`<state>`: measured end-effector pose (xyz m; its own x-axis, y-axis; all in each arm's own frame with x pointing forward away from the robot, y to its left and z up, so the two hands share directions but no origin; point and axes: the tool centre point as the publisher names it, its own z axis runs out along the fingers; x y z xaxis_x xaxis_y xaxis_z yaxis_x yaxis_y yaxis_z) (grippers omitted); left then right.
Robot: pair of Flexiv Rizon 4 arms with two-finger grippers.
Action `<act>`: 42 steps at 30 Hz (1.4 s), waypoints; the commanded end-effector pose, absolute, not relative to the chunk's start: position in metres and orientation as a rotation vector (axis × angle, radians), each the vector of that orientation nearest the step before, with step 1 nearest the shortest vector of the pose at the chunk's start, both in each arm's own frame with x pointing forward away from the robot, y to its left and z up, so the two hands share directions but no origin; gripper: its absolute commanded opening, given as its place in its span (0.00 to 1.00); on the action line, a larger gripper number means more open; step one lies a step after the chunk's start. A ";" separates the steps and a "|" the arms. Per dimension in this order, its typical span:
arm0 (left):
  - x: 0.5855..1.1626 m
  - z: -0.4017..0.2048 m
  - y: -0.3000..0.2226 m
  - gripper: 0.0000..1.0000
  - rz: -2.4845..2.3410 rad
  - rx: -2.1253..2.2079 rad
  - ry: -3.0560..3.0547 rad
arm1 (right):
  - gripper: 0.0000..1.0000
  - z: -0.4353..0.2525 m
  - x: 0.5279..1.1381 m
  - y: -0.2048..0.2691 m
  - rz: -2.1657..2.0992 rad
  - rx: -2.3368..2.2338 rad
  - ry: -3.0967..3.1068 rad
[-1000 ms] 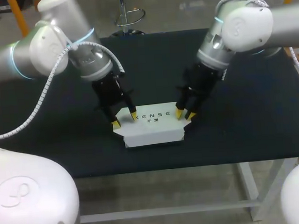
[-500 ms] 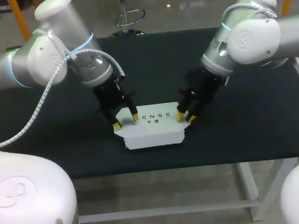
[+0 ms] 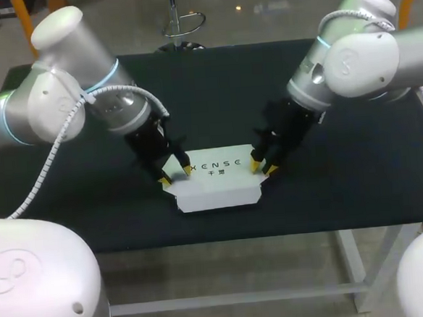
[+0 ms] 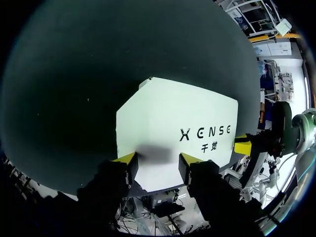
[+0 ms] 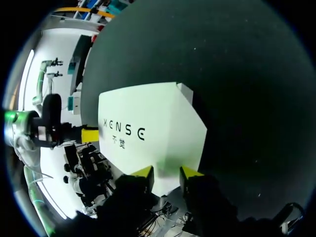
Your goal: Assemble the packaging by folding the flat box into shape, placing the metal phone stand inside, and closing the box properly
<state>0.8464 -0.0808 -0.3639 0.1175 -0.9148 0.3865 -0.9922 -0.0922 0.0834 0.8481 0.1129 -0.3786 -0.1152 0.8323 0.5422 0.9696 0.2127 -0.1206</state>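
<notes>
Head view: the left gripper is shown at the left end of the white box, its two fingers parted by a moderate gap with nothing clasped between them. The right gripper is placed at the box's right end, its fingers parted more narrowly and likewise holding nothing. From the left wrist view, that gripper's yellow fingertips are seen side by side at the near edge of the box's top face, with a soft shadow cast on the card between them. Whether they press on the card or sit just above it cannot be told. One yellow tip of the other arm is visible at the far end. The right wrist view gives the mirrored picture, with both fingertips set at the near edge of the top face. The box is laid on the black table, about midway across and close to the front edge, with both arms angled in towards it from opposite sides. The box is seen only partly folded into shape, its end flaps still sticking out, as a low white carton with angled corners at its ends, a smooth flat top and dark lettering printed across the top.
</notes>
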 end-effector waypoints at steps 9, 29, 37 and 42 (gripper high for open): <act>0.837 -0.374 -0.084 0.54 0.485 2.094 -1.876 | 0.39 -0.384 0.850 0.113 -0.396 -1.641 -1.964; 0.837 -0.382 -0.084 0.46 0.598 2.058 -1.890 | 0.39 -0.389 0.850 0.118 -0.445 -1.621 -1.947; 0.839 -0.382 -0.084 0.44 0.598 2.053 -1.881 | 0.40 -0.387 0.849 0.118 -0.467 -1.610 -1.937; 0.840 -0.381 -0.084 0.45 0.596 2.051 -1.880 | 0.42 -0.387 0.849 0.118 -0.467 -1.610 -1.937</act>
<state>0.8382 -0.0803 -0.3771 0.0593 -0.8683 0.4925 -0.9930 -0.1018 -0.0600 0.8493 0.1172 -0.3858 -0.1106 0.7756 0.6214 0.9732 0.2113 -0.0905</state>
